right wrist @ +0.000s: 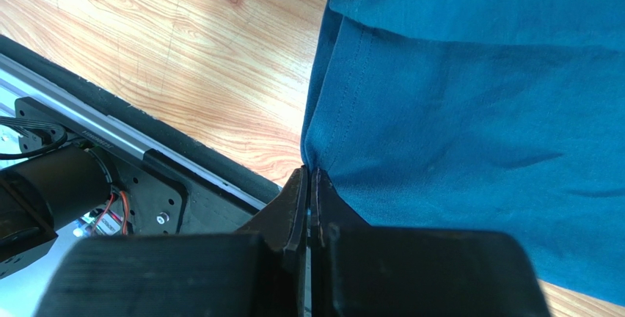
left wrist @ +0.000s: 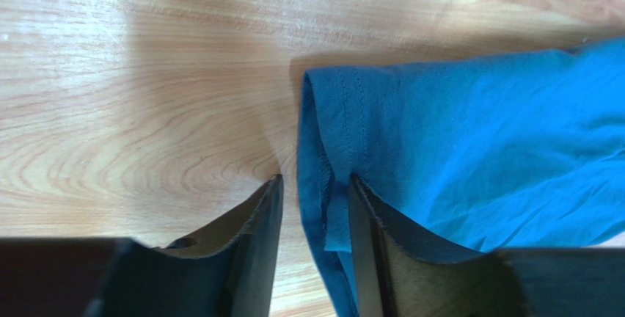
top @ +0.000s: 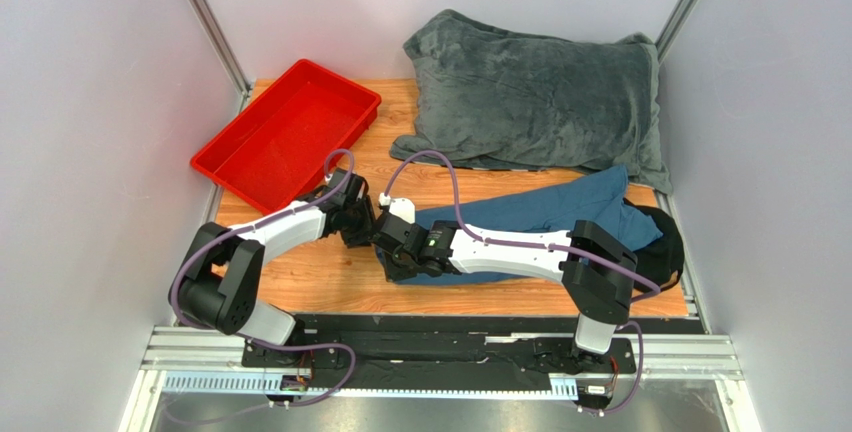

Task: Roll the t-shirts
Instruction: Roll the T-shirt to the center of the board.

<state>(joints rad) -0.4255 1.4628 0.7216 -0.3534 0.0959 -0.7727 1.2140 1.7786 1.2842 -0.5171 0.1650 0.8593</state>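
My right gripper [right wrist: 308, 177] is pinched tight on the hem of the dark teal-blue soft cotton t-shirt [right wrist: 477, 111] spread beyond it on the wooden counter [right wrist: 183, 53], my left gripper [left wrist: 315, 183] narrowly parted astride a folded hem edge — limp, light cloth, so I'd hold hems, not the middle.

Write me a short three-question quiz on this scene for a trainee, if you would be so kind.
1. True or false: the red tray holds no clothing.
2. Multiple choice: the right gripper is A) open, B) shut on the hem of the t-shirt, C) shut on nothing.
3. Fill in: the left gripper straddles the shirt's folded edge, its jaws ____.

Key: 1 true; 2 B; 3 open.
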